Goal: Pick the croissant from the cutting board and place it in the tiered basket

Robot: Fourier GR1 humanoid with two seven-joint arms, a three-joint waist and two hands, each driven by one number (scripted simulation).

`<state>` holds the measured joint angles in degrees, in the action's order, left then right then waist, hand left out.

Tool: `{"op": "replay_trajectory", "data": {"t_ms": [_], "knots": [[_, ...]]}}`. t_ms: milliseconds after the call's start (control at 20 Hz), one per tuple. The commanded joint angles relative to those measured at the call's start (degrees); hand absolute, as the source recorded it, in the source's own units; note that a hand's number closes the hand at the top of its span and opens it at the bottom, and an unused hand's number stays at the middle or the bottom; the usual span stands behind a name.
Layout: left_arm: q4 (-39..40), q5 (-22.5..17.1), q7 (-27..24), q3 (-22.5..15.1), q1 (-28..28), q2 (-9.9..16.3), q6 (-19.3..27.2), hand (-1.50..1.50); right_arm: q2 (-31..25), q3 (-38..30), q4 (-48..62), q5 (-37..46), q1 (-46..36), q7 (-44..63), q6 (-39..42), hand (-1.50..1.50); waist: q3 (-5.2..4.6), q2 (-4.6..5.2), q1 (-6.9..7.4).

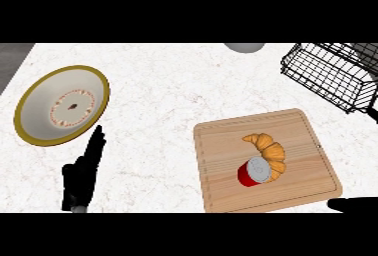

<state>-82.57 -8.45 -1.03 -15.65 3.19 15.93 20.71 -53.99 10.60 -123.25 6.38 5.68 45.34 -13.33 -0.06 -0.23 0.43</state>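
Marble counter [184, 90] is seen from above. Nearest, at lower left, the left hand [81, 177] is held open, fingers straight and pointing up. At the lower right edge only a sliver of the right hand [354, 204] shows; its fingers cannot be made out. On the wooden cutting board [221, 185] a golden, curved croissant [269, 152] is laid, touching a red can [253, 172] with no readable label. Farther left a gold-rimmed plate [33, 100] is set, and at far right the black wire tiered basket [325, 75].

A slim black left hand [83, 172] at lower left; a black right hand [354, 204] sliver at lower right.
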Motion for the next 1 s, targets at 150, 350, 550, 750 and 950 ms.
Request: {"op": "replay_trajectory", "data": {"t_ms": [150,350,550,750,950], "knots": [[6.19,1.07,0.99,0.66,-2.52,-2.49,0.56,0.00,5.08,12.25,-0.39,14.07,-10.52,18.18,2.92,-1.50,-0.05,0.47,0.32],[2.36,-0.61,0.64,1.74,0.93,0.39,-3.02,0.00,11.90,17.95,5.22,21.24,-18.37,23.24,5.73,-1.50,-0.04,0.39,0.96],[2.44,2.38,1.68,-0.96,-0.14,-3.21,0.40,0.00,13.37,21.08,11.21,23.67,-18.77,23.69,9.71,-1.50,-0.02,0.45,0.70],[2.89,3.50,2.74,-1.59,-0.39,-3.79,0.91,0.00,14.01,20.52,13.29,21.35,-20.06,25.90,14.98,-1.50,-0.02,0.42,0.30],[2.71,2.12,2.88,1.51,-1.04,-2.18,-0.61,0.00,22.04,20.97,17.73,21.35,-26.54,28.33,17.15,-1.50,-0.01,0.44,0.59]]}}
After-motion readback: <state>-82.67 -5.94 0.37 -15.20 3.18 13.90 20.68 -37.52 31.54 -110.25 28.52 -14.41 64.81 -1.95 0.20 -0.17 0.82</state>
